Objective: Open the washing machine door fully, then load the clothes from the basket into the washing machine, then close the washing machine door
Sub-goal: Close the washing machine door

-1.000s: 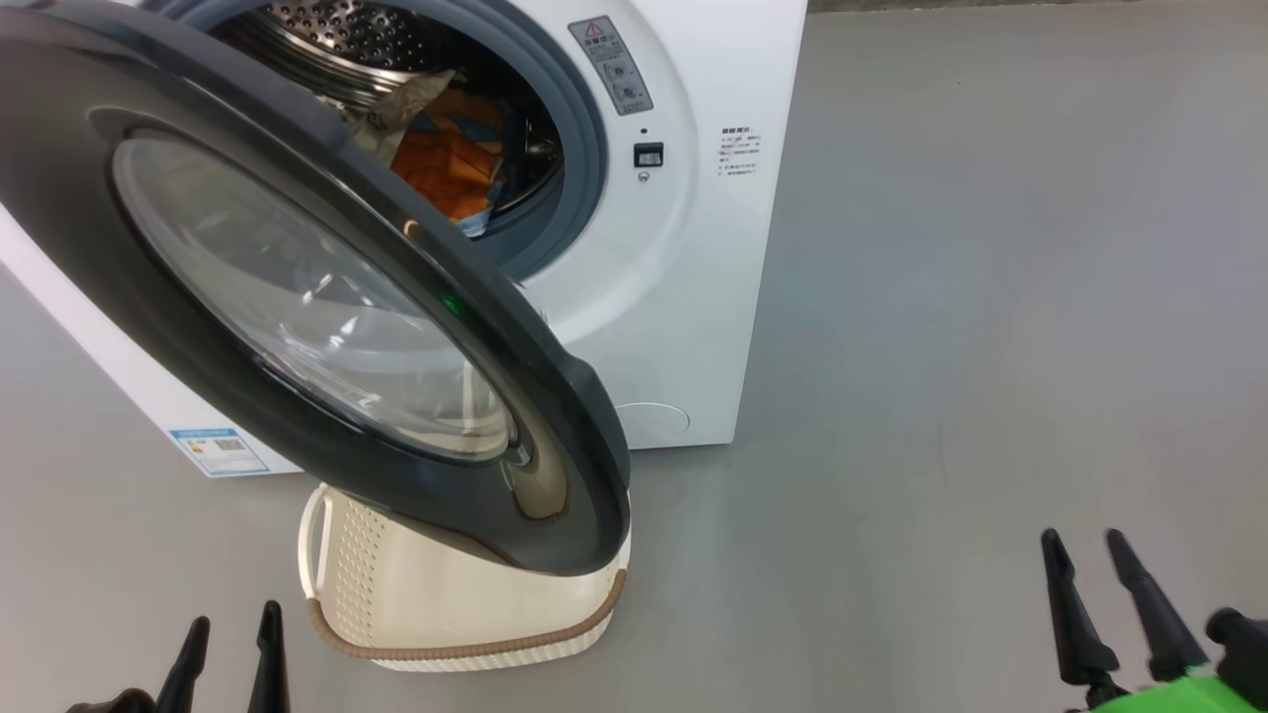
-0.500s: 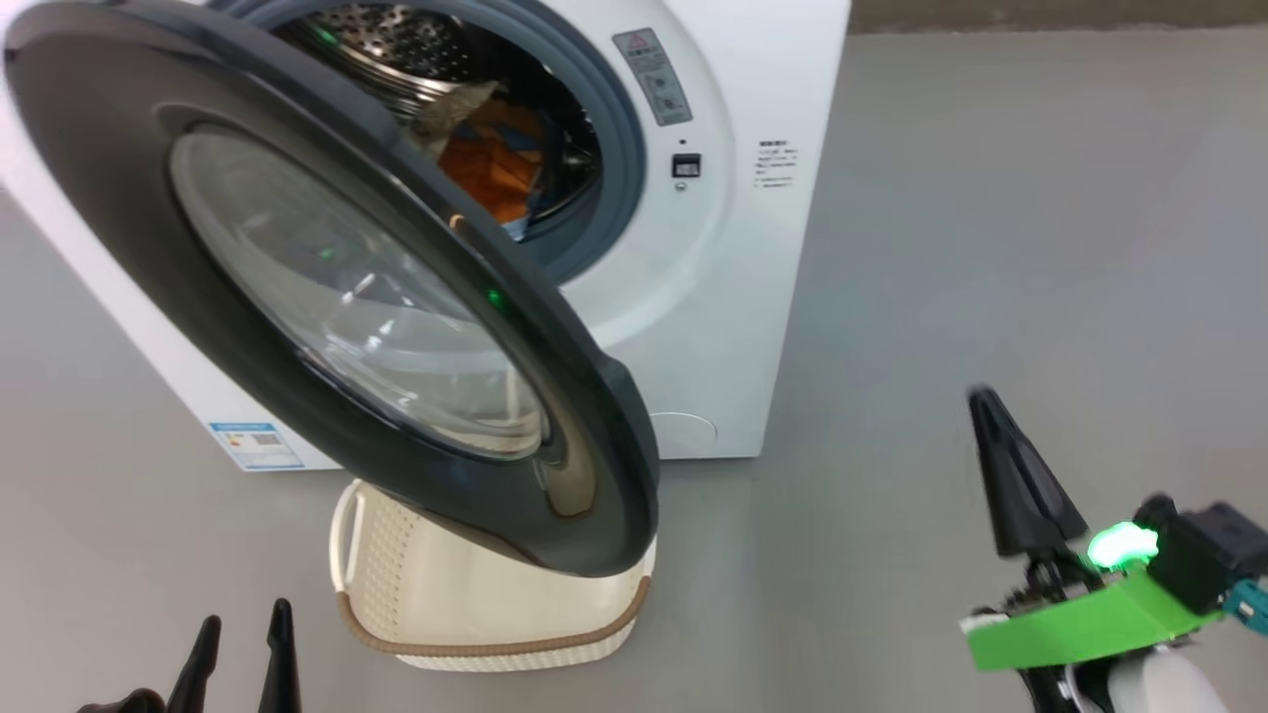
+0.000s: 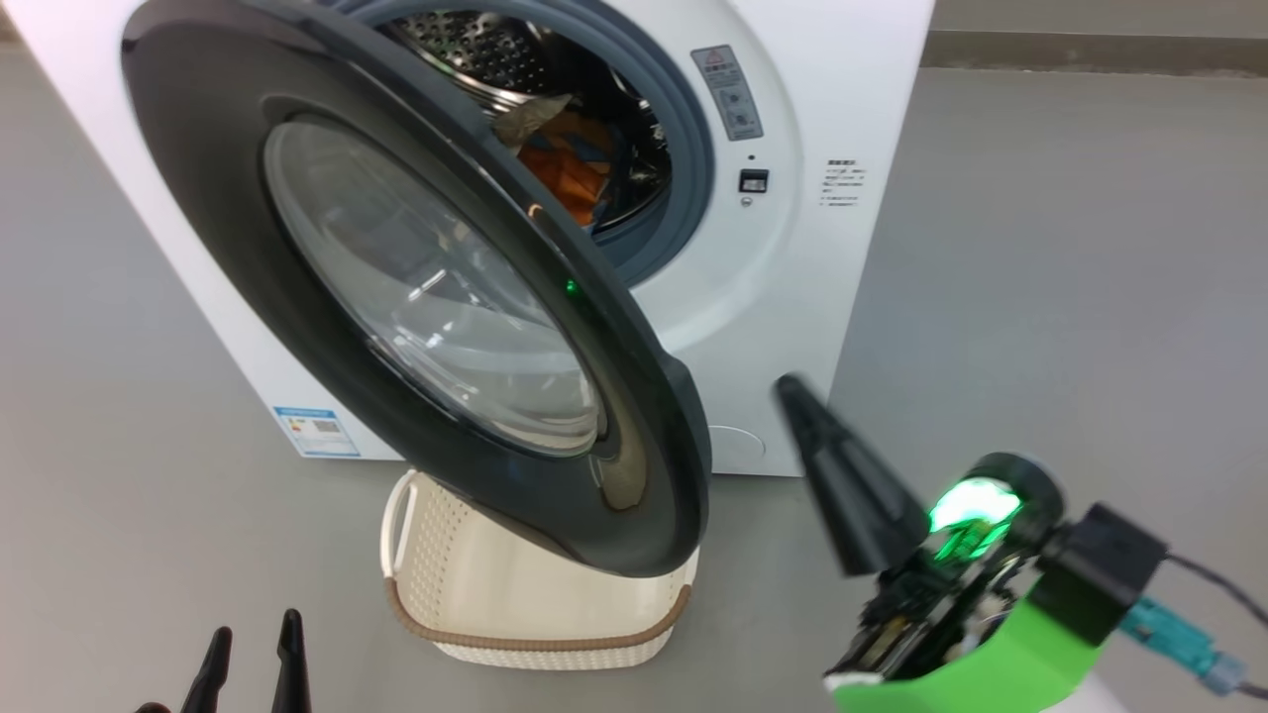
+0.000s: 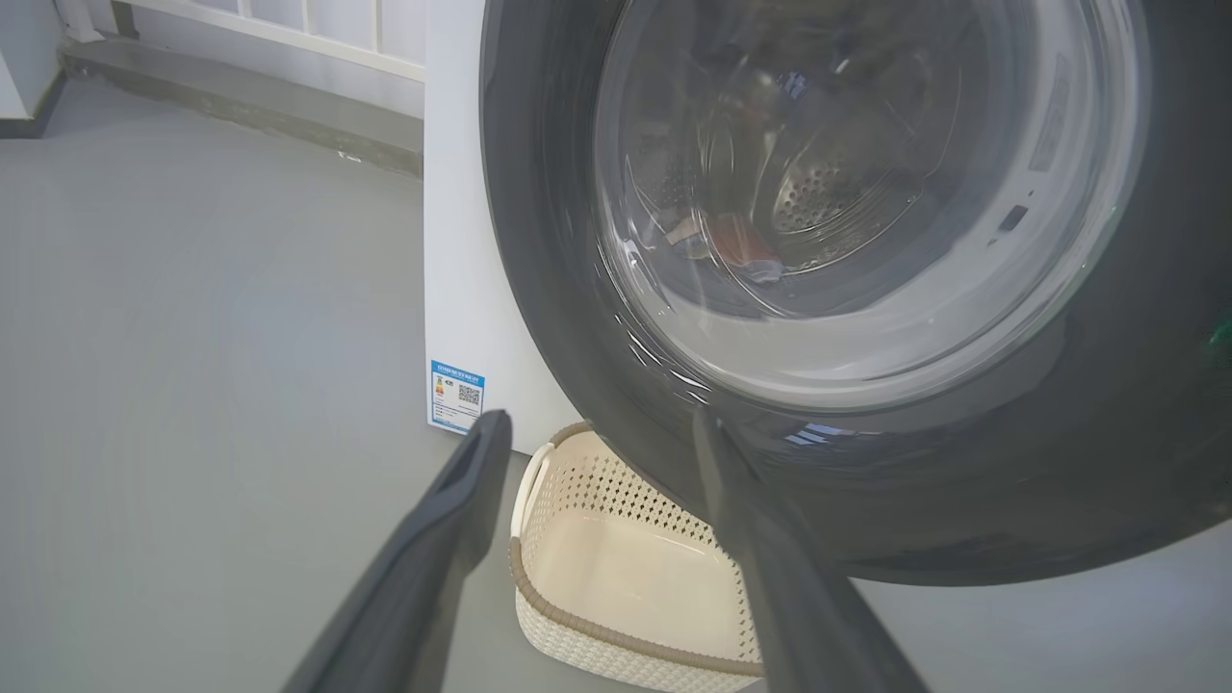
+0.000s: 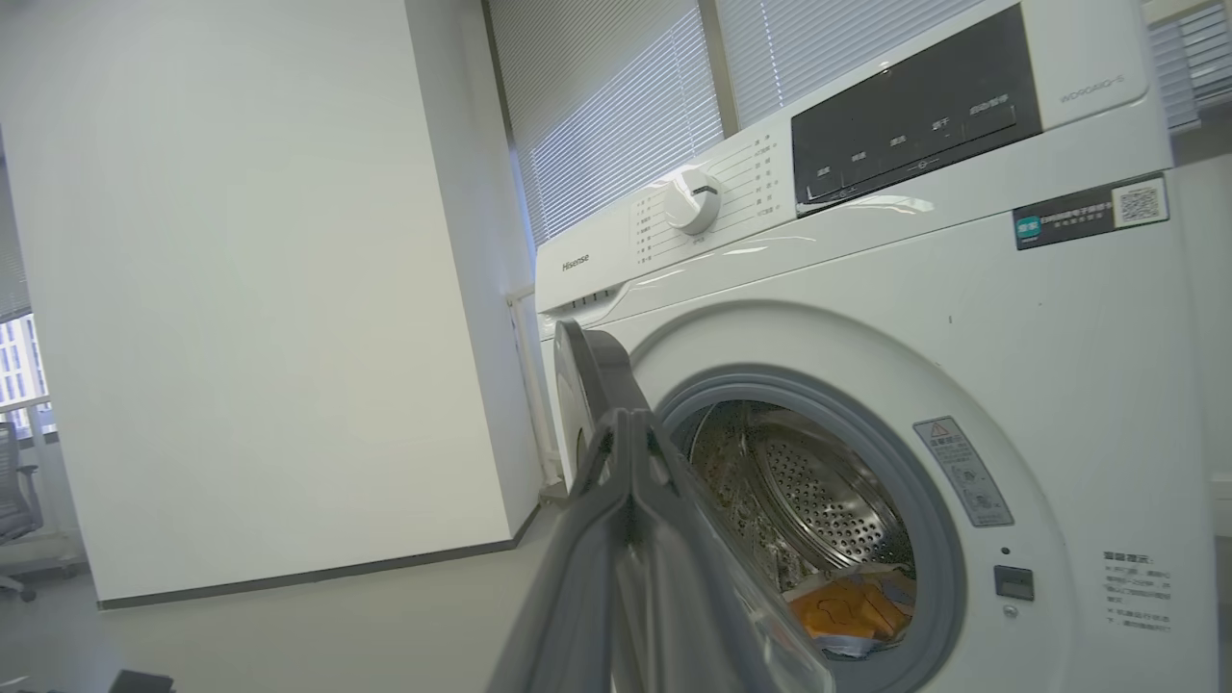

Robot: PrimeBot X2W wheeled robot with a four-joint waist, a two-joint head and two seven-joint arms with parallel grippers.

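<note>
**Black door edge found just left of closed right jaws**

Right jaws are pressed together on nothing and pointed at the free edge of the washing machine door [image 3: 416, 297], just apart from it. Left jaws are spread wide and empty, low beside the basket [image 3: 540, 644] and farther from that edge. The clothes [image 3: 570, 173] are seen inside the washing machine [image 3: 852, 99]; the basket is bare. The door is stood half-swung over the basket. Closing is judged the step in hand, the outer face to be pushed toward the machine by the nearer right jaws.
</note>
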